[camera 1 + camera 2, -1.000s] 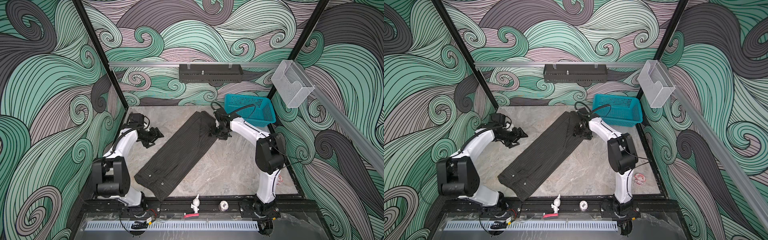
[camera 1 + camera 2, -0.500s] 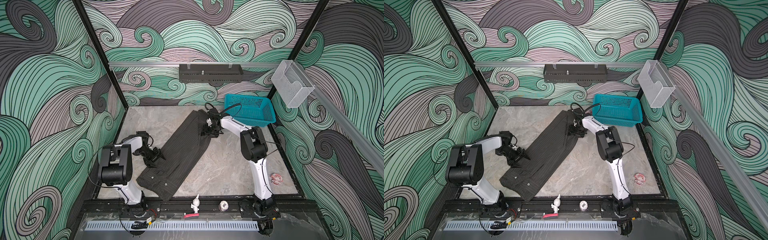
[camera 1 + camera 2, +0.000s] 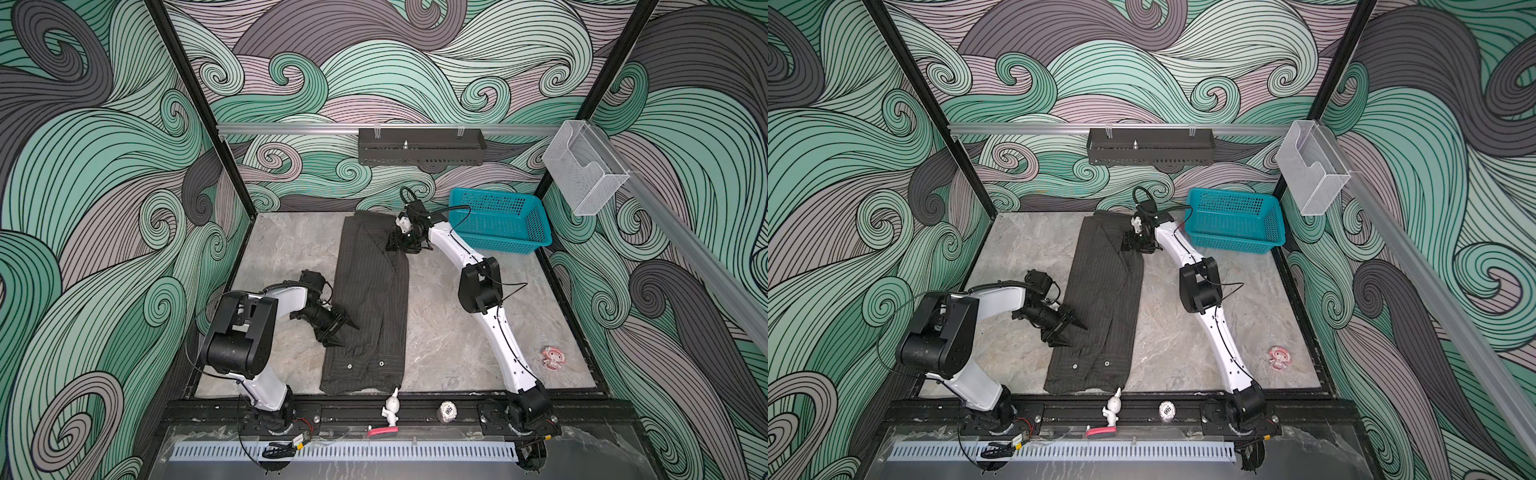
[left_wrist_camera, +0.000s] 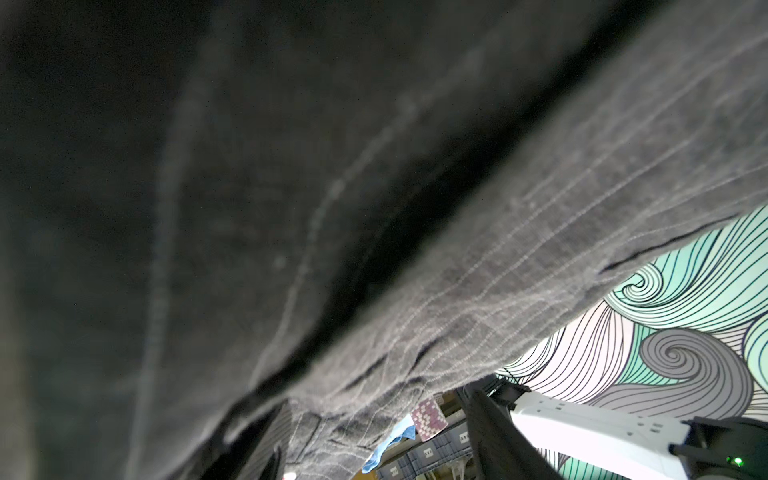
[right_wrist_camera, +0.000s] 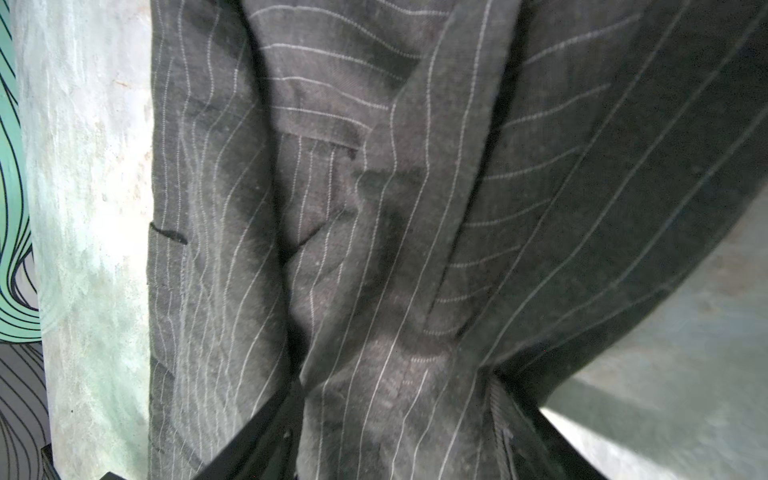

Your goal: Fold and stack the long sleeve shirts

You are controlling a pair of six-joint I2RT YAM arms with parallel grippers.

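Tabletop (image 3: 436,332) first: bearing the shirt (image 3: 370,299) as one long, narrow, dark pinstriped strip running from the far edge to the near edge, far end just beside the teal basket (image 3: 511,245), near end showing two pale buttons (image 3: 349,366). Judging the step as squaring this strip ahead of folding it end over end, so keeping both long edges parallel and all layers stacked. Right gripper (image 3: 395,245) next: sitting on the strip's far right corner, jaws standing wide with bunched cloth between the fingers (image 5: 257,440); leaving unclear whether pinching or merely pressing, so closing on every layer before pulling. Left gripper (image 3: 347,336) last: lying at the strip's left edge toward the near end, jaws spread, holding nothing visibly; sliding under the whole stack, closing, then moving both ends together, avoiding dragging a hidden layer loose.
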